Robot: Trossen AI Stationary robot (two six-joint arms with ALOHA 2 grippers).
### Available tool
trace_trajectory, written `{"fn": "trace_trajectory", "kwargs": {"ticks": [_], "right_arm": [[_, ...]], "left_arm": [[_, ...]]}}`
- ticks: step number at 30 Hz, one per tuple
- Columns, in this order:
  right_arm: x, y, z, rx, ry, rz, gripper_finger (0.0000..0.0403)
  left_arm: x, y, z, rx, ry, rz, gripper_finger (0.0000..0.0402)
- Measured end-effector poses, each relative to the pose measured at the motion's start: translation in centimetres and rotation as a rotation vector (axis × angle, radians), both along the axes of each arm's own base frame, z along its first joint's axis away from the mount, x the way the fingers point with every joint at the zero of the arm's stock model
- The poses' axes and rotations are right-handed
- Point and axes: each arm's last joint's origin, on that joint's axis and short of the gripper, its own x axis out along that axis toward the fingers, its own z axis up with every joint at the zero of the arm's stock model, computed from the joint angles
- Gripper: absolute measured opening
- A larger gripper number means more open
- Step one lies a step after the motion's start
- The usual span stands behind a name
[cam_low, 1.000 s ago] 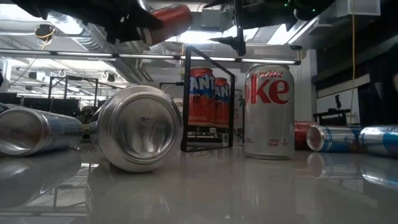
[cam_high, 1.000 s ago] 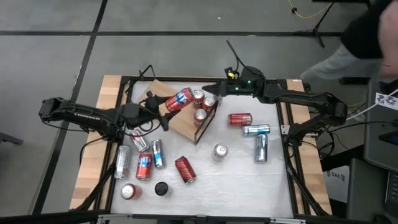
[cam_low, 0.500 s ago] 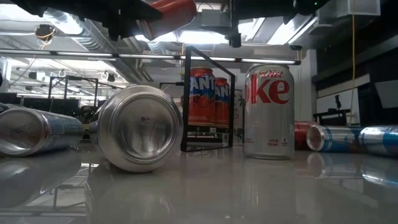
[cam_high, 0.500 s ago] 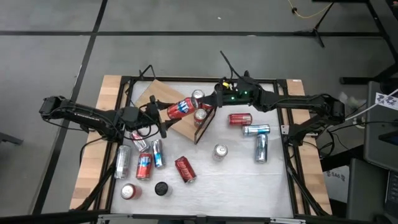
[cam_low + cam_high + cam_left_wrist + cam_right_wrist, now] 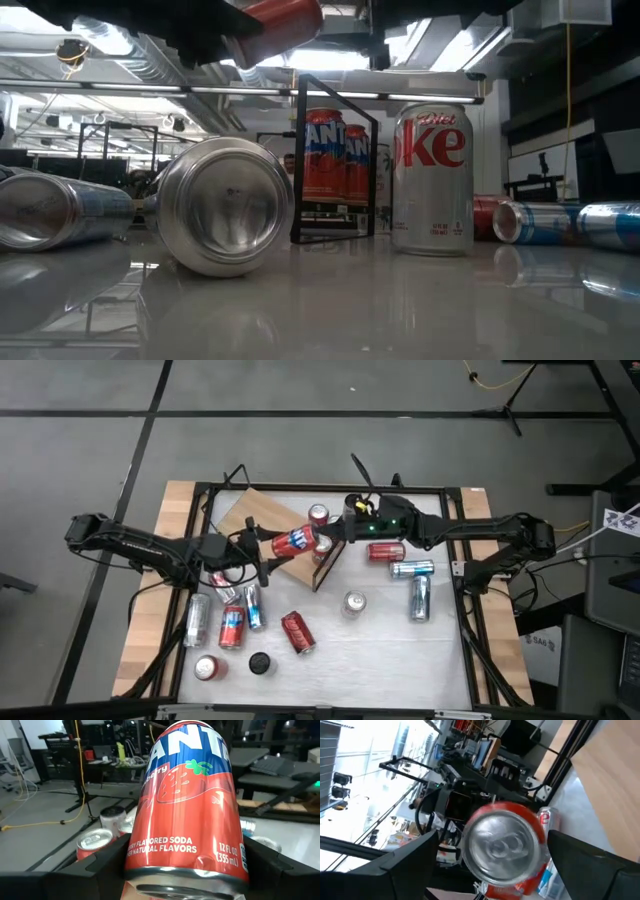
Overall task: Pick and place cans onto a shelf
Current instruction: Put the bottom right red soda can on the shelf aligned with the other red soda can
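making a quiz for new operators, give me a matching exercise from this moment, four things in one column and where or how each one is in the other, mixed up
Things
1. strawberry soda can
2. Diet Coke can
3. black-topped can
4. right gripper

Places or states
A. standing upright on the white table
B. held lying sideways in the left gripper, above the shelf
C. open, facing the end of the held can
D. on the table near its front edge, beside a red can

Pairs: 1-B, 2-A, 3-D, 4-C

A red strawberry soda can [image 5: 187,800] with a blue band and white lettering; a light-brown wooden shelf [image 5: 262,520]; a silver diet cola can [image 5: 432,180] with red lettering.
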Motion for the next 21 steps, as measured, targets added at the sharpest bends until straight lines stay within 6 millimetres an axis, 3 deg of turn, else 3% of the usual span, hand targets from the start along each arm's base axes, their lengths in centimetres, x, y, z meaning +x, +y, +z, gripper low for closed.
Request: {"fn": "trace_trajectory", "kwargs": {"ticks": [10, 21], "right_arm": [[-0.2, 0.0, -1.3, 0.079, 0.137, -0.013, 0.0367], [-0.1, 1.1, -1.3, 0.133, 0.143, 0.09, 0.0367]], "left_arm": [[0.9, -0.5, -0.9, 0.001, 0.037, -0.024, 0.0283], [1.0, -0.6, -1.1, -0.004, 0.036, -0.023, 0.0283]]}}
